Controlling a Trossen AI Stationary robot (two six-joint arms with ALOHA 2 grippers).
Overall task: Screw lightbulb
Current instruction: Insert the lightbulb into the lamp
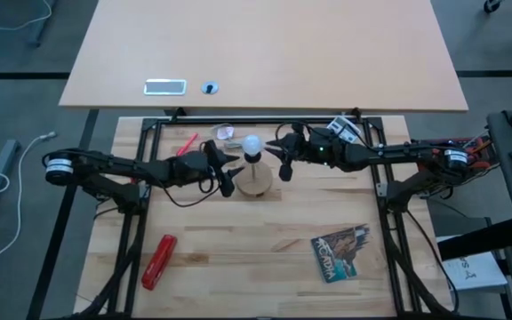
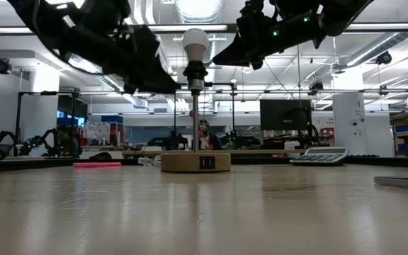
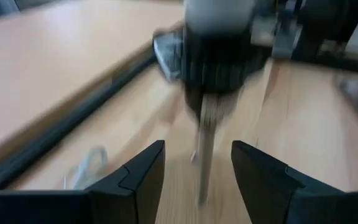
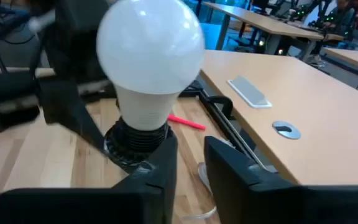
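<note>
White lightbulb (image 1: 252, 144) in socket, between both parted claws.

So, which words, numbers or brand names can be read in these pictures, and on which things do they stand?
Nothing reads with certainty.
Booklet on the table: a printed title, too blurred to read.
White box at the right edge: dark print, too small.
Calculator: keys show, no figures legible.
Red tool: no readable label.
Lightbulb: plain white, no marking seen.

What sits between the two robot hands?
The lightbulb, seated in the black socket on the wooden disc; the high view shows left hand and right hand flanking it.
</note>
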